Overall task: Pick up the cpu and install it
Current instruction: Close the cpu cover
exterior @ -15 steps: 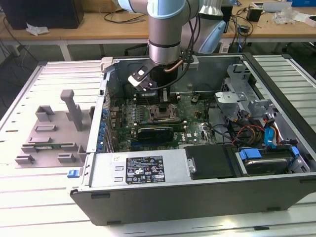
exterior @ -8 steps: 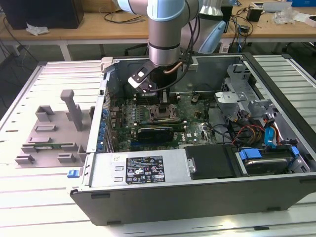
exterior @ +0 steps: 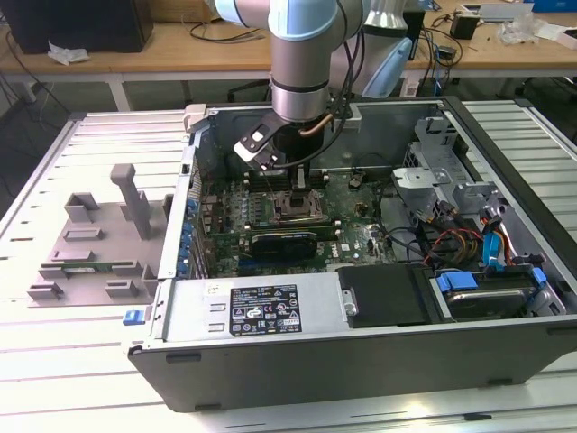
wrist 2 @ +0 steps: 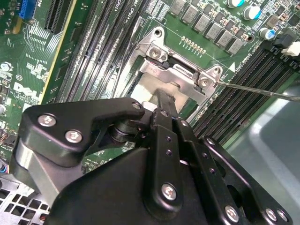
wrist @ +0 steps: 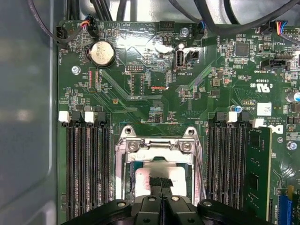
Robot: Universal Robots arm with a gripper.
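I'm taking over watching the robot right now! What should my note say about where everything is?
The tool is shut, its tips together right on top of the cpu. It does not grip the cpu.
The cpu lies within the frame of the socket on the motherboard, inside the open computer case.
Done: the cpu is at the socket.
Left: it is unclear whether the cpu is fully seated, and the tool is not yet clear of it.

A lab: cable-strewn workbench (exterior: 180,45) behind an opened computer case (exterior: 361,316).
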